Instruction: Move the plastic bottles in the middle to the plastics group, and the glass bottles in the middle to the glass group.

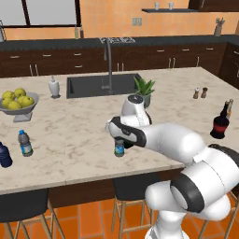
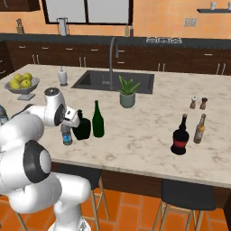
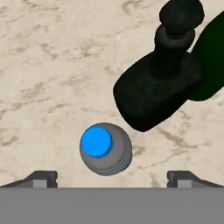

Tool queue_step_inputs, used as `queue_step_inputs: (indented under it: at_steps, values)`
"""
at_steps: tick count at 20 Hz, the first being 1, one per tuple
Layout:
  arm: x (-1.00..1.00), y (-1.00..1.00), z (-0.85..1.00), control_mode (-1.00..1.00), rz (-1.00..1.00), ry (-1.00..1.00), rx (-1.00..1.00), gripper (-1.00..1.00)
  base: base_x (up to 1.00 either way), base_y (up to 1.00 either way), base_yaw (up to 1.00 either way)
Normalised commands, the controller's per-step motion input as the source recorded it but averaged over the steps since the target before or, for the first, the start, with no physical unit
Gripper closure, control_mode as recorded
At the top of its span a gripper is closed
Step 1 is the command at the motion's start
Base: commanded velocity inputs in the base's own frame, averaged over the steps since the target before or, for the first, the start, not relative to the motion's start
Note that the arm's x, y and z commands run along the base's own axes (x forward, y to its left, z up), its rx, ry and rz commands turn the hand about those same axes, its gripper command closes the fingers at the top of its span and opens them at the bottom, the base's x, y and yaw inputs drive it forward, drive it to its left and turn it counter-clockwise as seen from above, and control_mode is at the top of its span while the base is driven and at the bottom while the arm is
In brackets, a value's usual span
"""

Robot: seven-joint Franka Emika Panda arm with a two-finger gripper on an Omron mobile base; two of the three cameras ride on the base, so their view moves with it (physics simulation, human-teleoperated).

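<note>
Gripper [image 3: 112, 177] hovering jaws apart, nothing held, directly over middle water bottle [image 3: 105, 149]. Standing upright near front edge of counter [image 1: 84, 135], just beside squat black bottle [image 3: 159, 89] and green wine bottle [image 2: 98, 120]. Nothing sorted yet: all three middle bottles still pending. Plastics group [image 1: 24, 143] waiting far left, glass group [image 2: 181, 136] far right. Bowl [image 1: 17, 110] holding yellow-green fruit; bottle contents not discernible.

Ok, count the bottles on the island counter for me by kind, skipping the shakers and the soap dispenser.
Clear blue-capped water bottles: 2
Dark blue bottle: 1
Squat black bottle: 1
Green wine bottle: 1
Dark red-label bottle: 1
Amber bottle: 1
Total: 7
</note>
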Motion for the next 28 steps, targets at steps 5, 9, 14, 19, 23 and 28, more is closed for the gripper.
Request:
queue_step_inputs:
  at_steps: [5,9,14,19,23,28]
  values:
    - [0.12,0.07,-0.2,-1.0,0.0,0.0,0.0,-1.0,0.0,0.0,0.0]
    - [0.13,0.2,-0.14,-1.0,0.02,0.07,0.0,-1.0,0.0,0.0,0.0]
    - [0.1,0.04,-0.09,-1.0,0.01,0.01,0.0,-1.0,0.0,0.0,0.0]
    - [0.0,0.0,-0.14,-1.0,0.0,0.0,0.0,-1.0,0.0,0.0,0.0]
    - [0.0,0.0,-0.03,-1.0,0.0,0.0,0.0,-1.0,0.0,0.0,0.0]
    - [0.0,0.0,0.0,-1.0,0.0,0.0,0.0,1.0,0.0,0.0,0.0]
